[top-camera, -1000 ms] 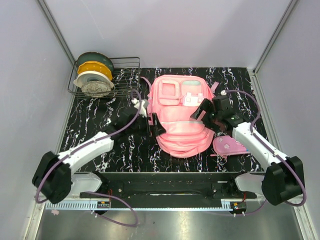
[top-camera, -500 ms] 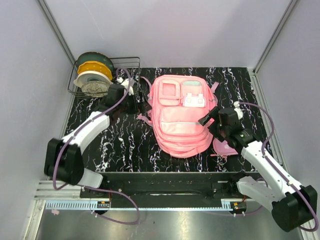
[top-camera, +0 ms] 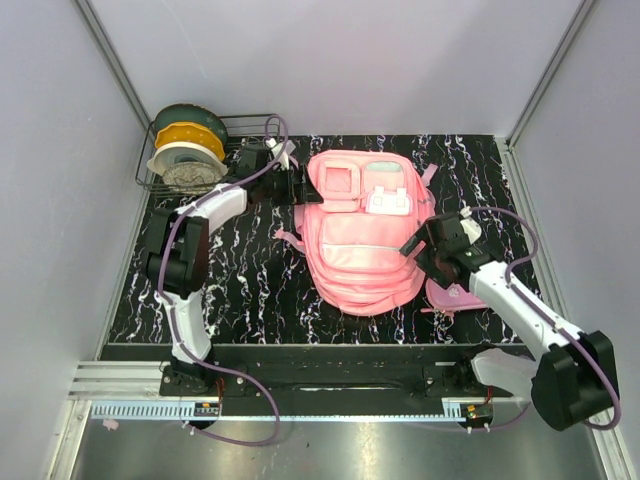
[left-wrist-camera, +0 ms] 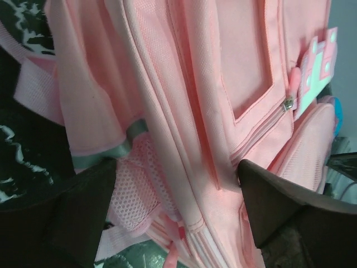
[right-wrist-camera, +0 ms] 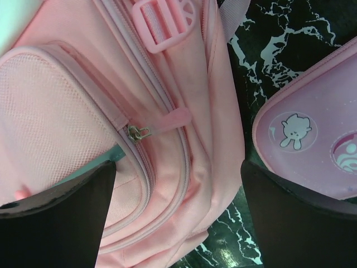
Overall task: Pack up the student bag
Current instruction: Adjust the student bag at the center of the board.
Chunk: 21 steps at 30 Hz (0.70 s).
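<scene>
Prob. the opening step: student bag (top-camera: 360, 250) lies flat mid table (top-camera: 240, 290), front up, zips look shut. Pencil case (top-camera: 455, 293) sits just beside its lower-right edge, not packed yet. R gripper (top-camera: 418, 247) hangs over bag's right side, fingers spread, nothing held, w/ zip pull (right-wrist-camera: 174, 119) betw. them; next move likely needs a drop & pinch on that small tab. L gripper (top-camera: 293, 186), also spread & empty, straddles bag's upper-left corner. L arm (top-camera: 205, 205) reaches far across; R arm (top-camera: 510, 295) bends in from the right.
</scene>
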{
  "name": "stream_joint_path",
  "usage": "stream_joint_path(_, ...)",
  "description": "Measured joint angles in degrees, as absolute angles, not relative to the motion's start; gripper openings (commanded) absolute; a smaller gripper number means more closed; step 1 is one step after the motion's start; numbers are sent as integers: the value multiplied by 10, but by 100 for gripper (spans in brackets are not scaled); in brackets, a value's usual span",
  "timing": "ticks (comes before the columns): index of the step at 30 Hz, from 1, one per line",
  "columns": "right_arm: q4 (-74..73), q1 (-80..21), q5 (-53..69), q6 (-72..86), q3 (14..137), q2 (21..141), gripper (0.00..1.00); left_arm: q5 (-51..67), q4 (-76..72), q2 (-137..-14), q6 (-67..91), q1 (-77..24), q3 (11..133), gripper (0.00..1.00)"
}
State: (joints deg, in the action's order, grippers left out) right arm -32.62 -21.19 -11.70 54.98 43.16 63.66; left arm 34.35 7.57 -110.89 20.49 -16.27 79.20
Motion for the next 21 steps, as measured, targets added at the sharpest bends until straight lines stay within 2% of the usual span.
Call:
stream_joint_path(2, -324, -209, -114, 545, 438, 661, 100, 375, 64, -1128, 218, -159, 801, 53)
stream_joint_path(4, -320, -197, -100, 527, 449, 694, 100, 407, 41, -1141, 236, -158, 802, 25)
stream_joint_path(7, -317, -166, -70, 492, 479, 754, 100, 426, -14, -1148, 269, -160, 789, 0)
stream_joint_path(13, -314, -105, 5, 424, 550, 861, 100, 408, -113, -1122, 324, -160, 706, 0)
stream_joint_path(21, -296, -80, 28, 370, 665, 948, 100, 320, -207, -1015, 396, -192, 549, 0)
